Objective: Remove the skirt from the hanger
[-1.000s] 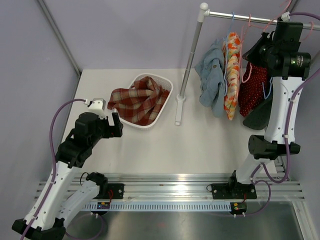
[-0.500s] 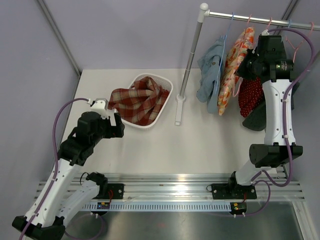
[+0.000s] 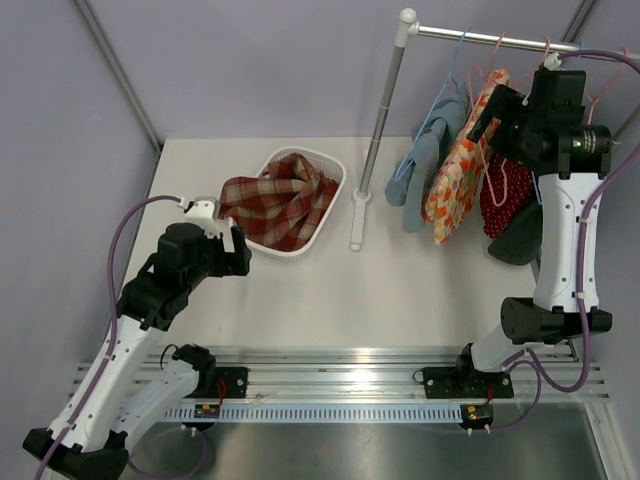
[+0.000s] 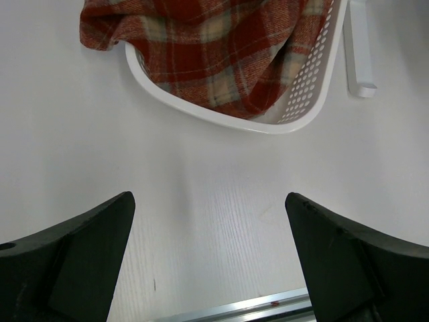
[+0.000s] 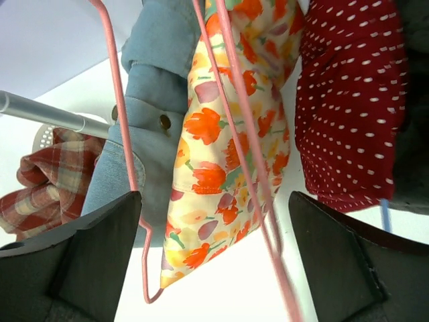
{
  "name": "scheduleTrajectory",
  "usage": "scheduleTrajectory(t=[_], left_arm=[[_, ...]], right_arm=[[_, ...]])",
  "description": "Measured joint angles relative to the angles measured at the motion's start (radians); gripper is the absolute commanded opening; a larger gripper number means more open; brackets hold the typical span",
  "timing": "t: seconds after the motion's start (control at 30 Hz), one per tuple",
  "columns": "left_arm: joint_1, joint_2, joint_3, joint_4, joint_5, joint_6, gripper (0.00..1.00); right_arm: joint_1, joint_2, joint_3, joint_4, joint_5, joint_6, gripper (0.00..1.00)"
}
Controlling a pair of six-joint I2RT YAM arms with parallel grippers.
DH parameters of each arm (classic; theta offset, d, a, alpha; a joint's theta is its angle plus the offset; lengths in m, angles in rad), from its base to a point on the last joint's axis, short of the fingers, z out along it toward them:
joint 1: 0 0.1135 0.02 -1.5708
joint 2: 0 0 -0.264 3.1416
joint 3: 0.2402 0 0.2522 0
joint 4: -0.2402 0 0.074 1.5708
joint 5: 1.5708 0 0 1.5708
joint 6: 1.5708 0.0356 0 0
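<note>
One floral garment (image 5: 214,134) (right pincer (image 5: 214,228) agape).

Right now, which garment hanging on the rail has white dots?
The dark red fabric garment; the cream fabric garment beside it carries orange flowers instead, and the light blue denim garment is plain.

We see two arms built of white shell links with black joint housings; just behind the left gripper (image 3: 236,258) sits a small white block, and a purple cable (image 3: 108,270) runs from there down the left arm (image 3: 125,345); behind the right gripper (image 3: 492,108) a black cylinder bears pale markings too small to read, and a second purple cable (image 3: 603,190) trails along the right arm (image 3: 560,240); each claw's fingers (image 4: 74,258) are matt black wedges; farthest from the claws, black bases (image 3: 215,380) carry thin red wires.
</note>
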Motion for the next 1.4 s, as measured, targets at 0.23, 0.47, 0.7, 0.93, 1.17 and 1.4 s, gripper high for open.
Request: scheduleTrajectory(t=[0.23, 0.47, 0.7, 0.93, 1.17, 1.4], left_arm=[[-0.008, 0.013, 0.0, 0.0, -0.004, 0.0, 0.99], [-0.013, 0.023, 0.0, -0.001, -0.009, 0.0, 0.99], [-0.015, 0.039, 0.0, -0.003, -0.011, 0.0, 0.99], [-0.018, 0.048, 0.0, -0.004, -0.011, 0.0, 0.99], [-0.02, 0.051, 0.0, -0.004, -0.013, 0.0, 0.99], [-0.021, 0.052, 0.0, -0.004, -0.015, 0.0, 0.99]], right_arm=[[0.0, -0.089, 0.072, -0.057, 0.025, -0.005, 0.99], [0.0, -0.167, 0.208, -0.118, 0.018, -0.006, 0.99], [0.0, -0.353, 0.008, -0.003, -0.188, 0.067, 0.98], [0.0, -0.261, -0.092, 0.184, -0.418, 0.128, 0.97], [0.0, -0.03, -0.075, 0.28, -0.472, 0.14, 0.93], [0.006, 0.041, -0.075, 0.388, -0.53, 0.175, 0.39]])
